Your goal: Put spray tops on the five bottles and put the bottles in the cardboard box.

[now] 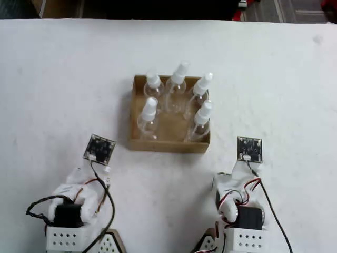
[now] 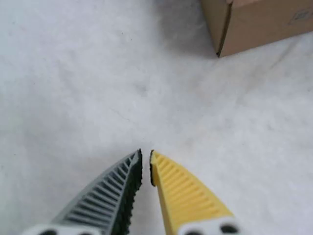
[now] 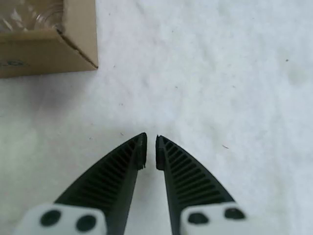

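Observation:
The cardboard box [image 1: 138, 141] sits mid-table, and several clear bottles [image 1: 148, 117] with white spray tops [image 1: 153, 79] stand inside it. A corner of the box [image 2: 254, 24] shows ahead of my left gripper [image 2: 145, 159], which is shut with nothing in it, its grey and yellow fingers nearly touching over the bare table. My right gripper [image 3: 150, 146] is shut and empty too, with another box corner [image 3: 73, 44] ahead and clear plastic visible inside. In the high view both arms are folded back at the near edge, the left arm [image 1: 79, 192] and the right arm [image 1: 239, 197].
The white table [image 1: 63, 79] stretches wide around the box on all sides. Cables [image 1: 105, 200] trail from both arms near the front edge. Dark floor and some items lie beyond the table's far edge.

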